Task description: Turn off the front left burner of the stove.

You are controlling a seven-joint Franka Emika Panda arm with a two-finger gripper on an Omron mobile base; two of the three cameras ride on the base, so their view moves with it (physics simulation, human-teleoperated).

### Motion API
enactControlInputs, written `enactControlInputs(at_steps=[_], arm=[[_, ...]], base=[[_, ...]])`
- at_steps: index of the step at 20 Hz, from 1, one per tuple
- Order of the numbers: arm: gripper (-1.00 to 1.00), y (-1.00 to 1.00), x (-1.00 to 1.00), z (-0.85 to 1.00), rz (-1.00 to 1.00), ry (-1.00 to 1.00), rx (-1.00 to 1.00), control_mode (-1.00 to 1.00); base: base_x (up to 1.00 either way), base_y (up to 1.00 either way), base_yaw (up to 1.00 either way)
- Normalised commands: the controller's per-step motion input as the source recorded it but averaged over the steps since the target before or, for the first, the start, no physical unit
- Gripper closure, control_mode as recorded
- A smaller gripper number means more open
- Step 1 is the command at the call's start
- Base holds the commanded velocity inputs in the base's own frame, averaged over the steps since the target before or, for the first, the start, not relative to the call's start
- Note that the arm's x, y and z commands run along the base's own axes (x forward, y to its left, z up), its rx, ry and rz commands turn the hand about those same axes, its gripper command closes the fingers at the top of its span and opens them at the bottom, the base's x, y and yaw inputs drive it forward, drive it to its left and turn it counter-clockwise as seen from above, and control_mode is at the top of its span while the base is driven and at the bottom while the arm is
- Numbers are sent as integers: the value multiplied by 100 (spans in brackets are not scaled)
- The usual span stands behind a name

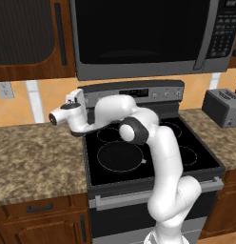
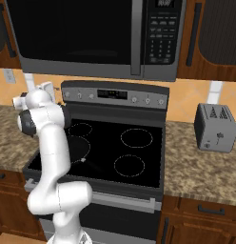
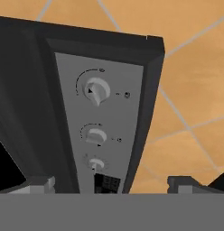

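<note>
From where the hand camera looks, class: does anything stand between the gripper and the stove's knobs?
Nothing visible does. The gripper faces the left end of the stove's control panel, and the space up to the three silver knobs is free; only tiled wall lies beside the panel.

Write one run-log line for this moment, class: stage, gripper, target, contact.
stage: approaching controls | gripper: jaw state unclear, at left end of control panel | target: stove knobs | contact: none visible
</note>
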Motion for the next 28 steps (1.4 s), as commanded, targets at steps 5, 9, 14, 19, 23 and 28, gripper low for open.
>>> enactControlInputs(at_steps=[5, 9, 14, 19, 23, 28], arm=[[-100, -6, 40, -21, 4, 3, -1, -100], [-100, -22, 36, -18, 6, 0, 0, -100], [-100, -1, 49, -7, 0, 1, 0, -100], [-100, 0, 48, -13, 0, 1, 0, -100], [-100, 4, 34, -22, 0, 0, 0, -100], [-100, 16, 19, -19, 1, 1, -5, -100]], base=[[0, 0, 0], [0, 0, 0], [0, 0, 0], [0, 0, 0], [0, 0, 0], [0, 0, 0]])
